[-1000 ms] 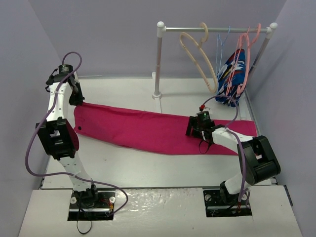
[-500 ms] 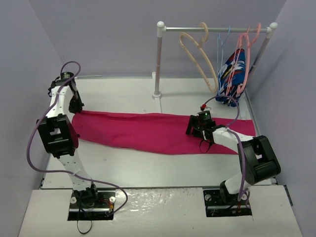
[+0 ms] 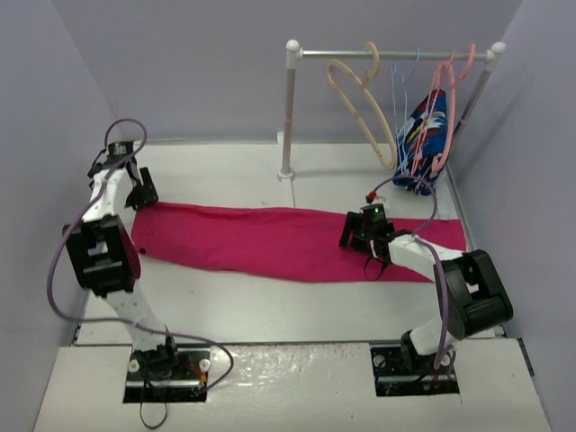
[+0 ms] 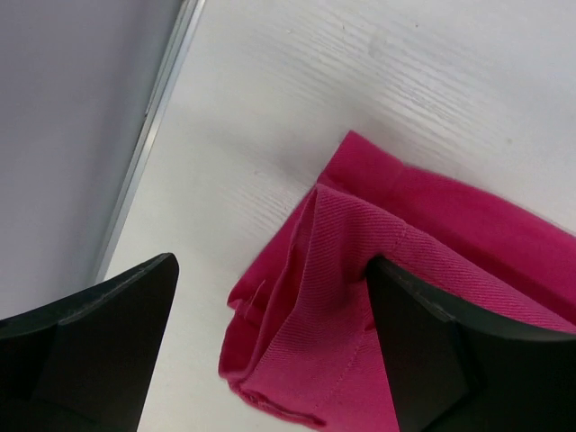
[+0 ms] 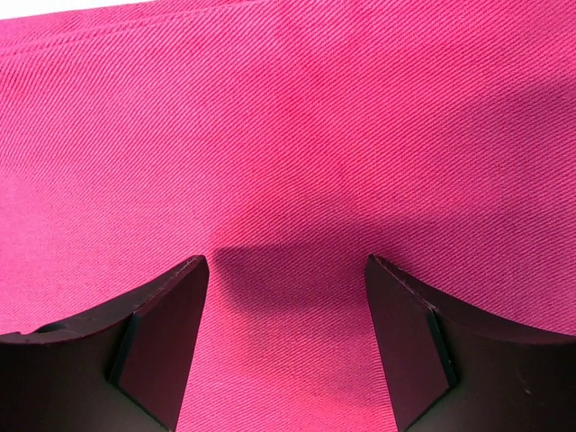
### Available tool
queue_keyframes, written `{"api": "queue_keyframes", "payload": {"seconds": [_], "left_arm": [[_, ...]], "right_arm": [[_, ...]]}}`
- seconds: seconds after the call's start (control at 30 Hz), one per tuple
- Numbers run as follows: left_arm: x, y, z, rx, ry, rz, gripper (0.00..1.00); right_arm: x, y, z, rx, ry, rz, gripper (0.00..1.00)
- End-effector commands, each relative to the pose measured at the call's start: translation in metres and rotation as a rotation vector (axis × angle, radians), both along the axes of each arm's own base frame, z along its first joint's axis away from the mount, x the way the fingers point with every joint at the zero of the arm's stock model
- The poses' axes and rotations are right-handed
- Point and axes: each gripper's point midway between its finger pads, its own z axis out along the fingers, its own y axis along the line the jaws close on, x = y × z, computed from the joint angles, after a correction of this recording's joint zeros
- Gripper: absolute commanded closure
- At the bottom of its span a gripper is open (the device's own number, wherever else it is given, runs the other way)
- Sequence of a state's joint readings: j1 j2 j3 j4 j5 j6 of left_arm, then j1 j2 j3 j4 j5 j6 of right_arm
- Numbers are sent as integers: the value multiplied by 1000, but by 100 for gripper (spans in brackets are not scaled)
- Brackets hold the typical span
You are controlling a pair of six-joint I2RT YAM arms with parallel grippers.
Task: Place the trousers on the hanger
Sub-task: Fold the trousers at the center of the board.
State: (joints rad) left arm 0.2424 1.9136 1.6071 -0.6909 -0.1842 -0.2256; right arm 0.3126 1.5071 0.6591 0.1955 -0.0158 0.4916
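1. Both arms, the left arm (image 3: 112, 225) and the right arm (image 3: 432, 261), have white link shells joined by bulky black motor housings.
2. A lilac cable (image 3: 49, 283) runs in loose loops along the left arm, and a matching cable (image 3: 441, 315) follows the right arm.
3. The left base (image 3: 166, 364) and right base (image 3: 416, 364) are black mounts with small pale round fasteners and thin wires.
4. The left end effector (image 4: 270, 261) has matte black, wedge-shaped fingers (image 4: 90, 342) with bevelled edges.
5. The right end effector (image 5: 286, 270) has the same black fingers (image 5: 153, 351), flat-faced and sharply cornered.
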Motion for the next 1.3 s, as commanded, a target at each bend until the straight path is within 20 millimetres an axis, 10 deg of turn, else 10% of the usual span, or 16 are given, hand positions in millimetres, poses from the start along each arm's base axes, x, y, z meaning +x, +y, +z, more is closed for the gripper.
{"api": "queue_keyframes", "payload": {"seconds": [0.0, 0.2, 0.6, 0.77, 0.9, 1.27], "left_arm": [[-9, -8, 109, 79, -316, 12, 18], [-36, -39, 92, 21, -307, -62, 21], [-6, -55, 93, -73, -413, -101, 24], [-23, -63, 46, -143, -304, -48, 40], [-56, -43, -1, -113, -161, 102, 73], [-105, -1, -82, -118, 109, 344, 85]], "right_arm": [[-31, -24, -17, -85, 103, -16, 32], [-26, -10, -2, -91, 50, 37, 32], [-25, 15, 11, -94, 2, 133, 32], [-26, 33, 18, -62, -23, 190, 33], [-35, 35, 1, -28, 38, 170, 33], [-43, 12, -26, -3, 132, 83, 33]]}}
